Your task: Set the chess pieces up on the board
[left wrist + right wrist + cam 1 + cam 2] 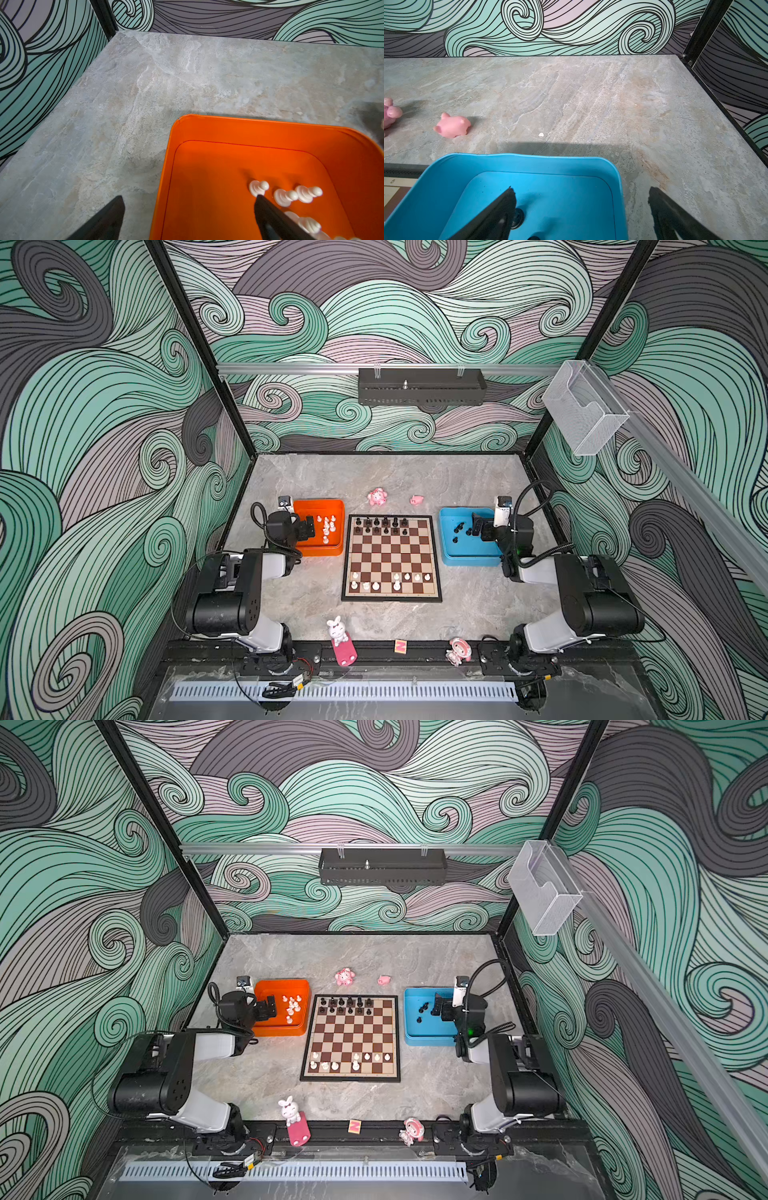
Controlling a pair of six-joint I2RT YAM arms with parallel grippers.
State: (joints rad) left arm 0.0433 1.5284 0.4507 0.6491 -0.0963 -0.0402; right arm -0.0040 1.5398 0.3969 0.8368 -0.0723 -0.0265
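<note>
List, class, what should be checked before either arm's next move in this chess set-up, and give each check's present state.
1. Is the left gripper open: ok.
2. Is the right gripper open: ok.
3. Left gripper centred over white pieces in orange tray: not ok, it straddles the tray wall.
4. Right gripper centred over black pieces in blue tray: not ok, it straddles the wall too.
5. Free end-row squares on board: ok.

One board (390, 556), one orange tray (319, 550), one blue tray (468, 561), four pink toys (377, 497), one block (400, 646); chess pieces (326, 526) too tiny to count.
</note>
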